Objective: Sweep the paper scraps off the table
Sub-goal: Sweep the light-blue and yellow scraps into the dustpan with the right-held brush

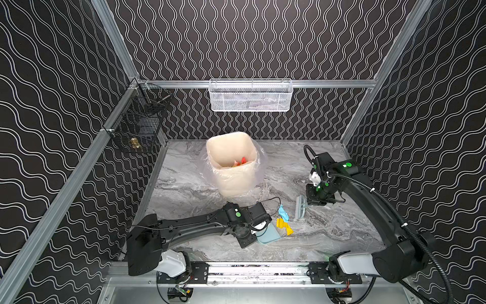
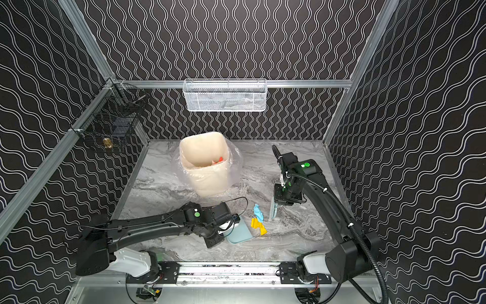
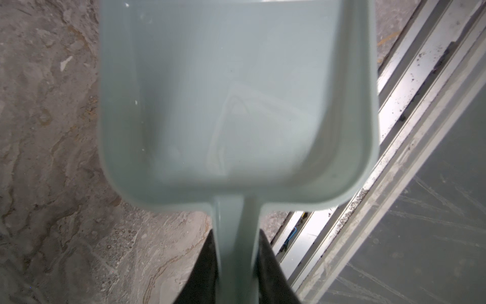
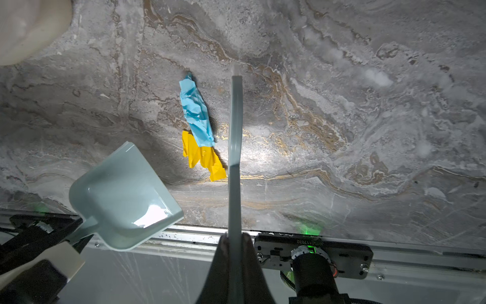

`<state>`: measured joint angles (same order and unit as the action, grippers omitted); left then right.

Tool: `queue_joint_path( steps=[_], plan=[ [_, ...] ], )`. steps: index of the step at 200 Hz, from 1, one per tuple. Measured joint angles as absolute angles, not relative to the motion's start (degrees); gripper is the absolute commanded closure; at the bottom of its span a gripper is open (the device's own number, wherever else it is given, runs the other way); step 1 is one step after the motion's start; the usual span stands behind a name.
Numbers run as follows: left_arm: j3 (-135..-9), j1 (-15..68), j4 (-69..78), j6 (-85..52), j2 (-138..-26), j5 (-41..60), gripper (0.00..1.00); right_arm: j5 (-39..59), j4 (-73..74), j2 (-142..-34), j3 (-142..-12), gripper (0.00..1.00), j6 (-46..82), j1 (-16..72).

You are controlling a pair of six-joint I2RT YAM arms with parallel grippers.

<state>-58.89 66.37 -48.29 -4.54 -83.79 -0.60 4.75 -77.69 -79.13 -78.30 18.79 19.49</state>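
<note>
at the front of the surface [image 1: 342,231], blue and yellow paper scraps [image 4: 197,115] lie between the dustpan [image 4: 123,194], its handle pinched in the left claw [image 3: 236,250], and the brush [image 4: 234,131] clamped in the right claw [image 4: 234,244], ready to push them in.

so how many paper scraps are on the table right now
2: a light blue scrap and a yellow scrap touching it, between the dustpan and the brush. The left arm may hide others.

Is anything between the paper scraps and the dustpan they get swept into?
Nothing visible. The blue scrap and yellow scrap lie on bare table, the brush on one side, the dustpan, mouth toward them, on the other.
</note>
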Motion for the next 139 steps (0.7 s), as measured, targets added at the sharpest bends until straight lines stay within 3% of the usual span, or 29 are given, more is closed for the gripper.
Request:
queue_joint_path(
  steps=[139],
  plan=[
    [-58.9, 66.9, -40.9, -4.3, -93.4, -3.5, 0.98, 3.4, -77.1, -82.5, -73.7, 1.00, 19.2, 26.5]
  ],
)
